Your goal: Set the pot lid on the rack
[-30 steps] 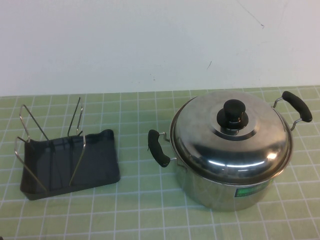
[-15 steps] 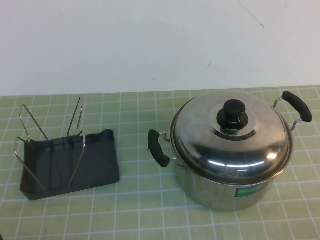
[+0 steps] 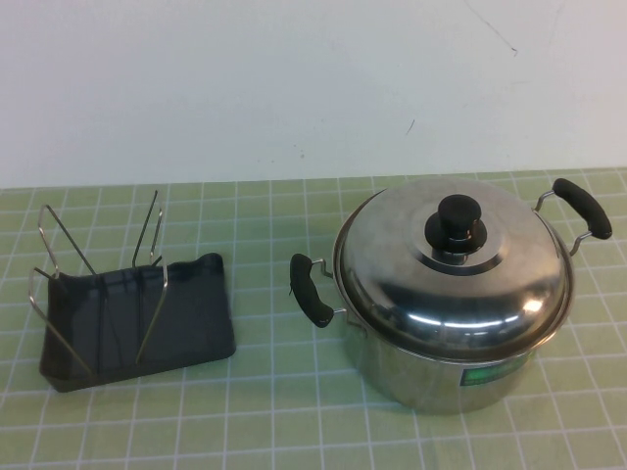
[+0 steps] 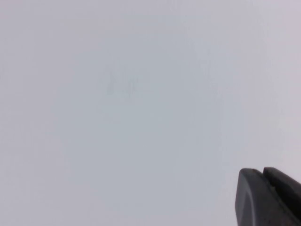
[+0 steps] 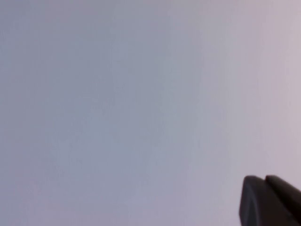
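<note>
Domed shiny steel pot lid (image 3: 453, 266) w/ round black knob sits on pot (image 3: 431, 377), dark plastic wire-looped rack (image 3: 137, 318) apart; left gripper (image 4: 268, 197) & right gripper (image 5: 269, 201) face blank wall, both shut, empty.

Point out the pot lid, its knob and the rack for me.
pot lid (image 3: 431, 284), high view, on its shiny dome, near side.
knob (image 3: 457, 224), high view, on its black top.
rack (image 3: 196, 318), high view, on a bare part of its dark tray.
</note>
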`<state>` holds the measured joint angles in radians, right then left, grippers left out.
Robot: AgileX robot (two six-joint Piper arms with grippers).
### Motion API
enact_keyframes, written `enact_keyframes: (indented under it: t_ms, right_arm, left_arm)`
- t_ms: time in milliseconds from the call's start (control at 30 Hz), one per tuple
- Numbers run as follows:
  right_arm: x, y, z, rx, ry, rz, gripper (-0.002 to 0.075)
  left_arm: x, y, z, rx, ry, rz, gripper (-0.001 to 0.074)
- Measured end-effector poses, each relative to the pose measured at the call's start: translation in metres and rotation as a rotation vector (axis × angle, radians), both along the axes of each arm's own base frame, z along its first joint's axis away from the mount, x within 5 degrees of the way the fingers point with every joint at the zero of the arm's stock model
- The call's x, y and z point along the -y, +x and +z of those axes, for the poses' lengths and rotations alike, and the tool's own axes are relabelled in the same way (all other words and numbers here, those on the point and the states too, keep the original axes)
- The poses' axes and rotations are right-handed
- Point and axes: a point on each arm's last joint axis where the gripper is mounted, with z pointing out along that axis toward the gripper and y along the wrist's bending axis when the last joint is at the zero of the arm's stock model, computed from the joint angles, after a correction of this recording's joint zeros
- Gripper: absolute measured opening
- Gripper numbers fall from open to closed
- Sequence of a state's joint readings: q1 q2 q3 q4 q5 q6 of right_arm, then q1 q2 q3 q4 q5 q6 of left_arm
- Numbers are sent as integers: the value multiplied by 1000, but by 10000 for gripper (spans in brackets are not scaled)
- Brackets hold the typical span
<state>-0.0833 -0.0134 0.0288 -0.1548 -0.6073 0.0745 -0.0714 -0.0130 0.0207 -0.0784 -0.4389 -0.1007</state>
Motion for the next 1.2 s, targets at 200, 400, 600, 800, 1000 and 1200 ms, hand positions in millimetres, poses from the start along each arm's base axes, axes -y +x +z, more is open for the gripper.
enact_keyframes:
  t_ms: [200,400,600,800,1000,1200]
  right_arm:
    - [-1,-9,11,152,-5,12,-1]
    - [1,-4,13,37,-62,-58,-1]
    - [3,-12,68,-140,-130,-141,-1]
    - [3,7,120,-144,-256,-187,-1]
    - [-3,68,119,-203,-286,-57,-1]
    - [-21,126,92,-303,-269,259,-1]
  left_arm:
    - [-1,-6,10,128,-14,6,-2]
    - [-2,-8,13,152,-40,2,-2]
    - [1,-16,52,78,56,9,-2]
    - [3,-13,76,126,103,21,-2]
    - [4,5,73,40,30,-31,-2]
    - [8,23,67,-54,47,-63,-2]
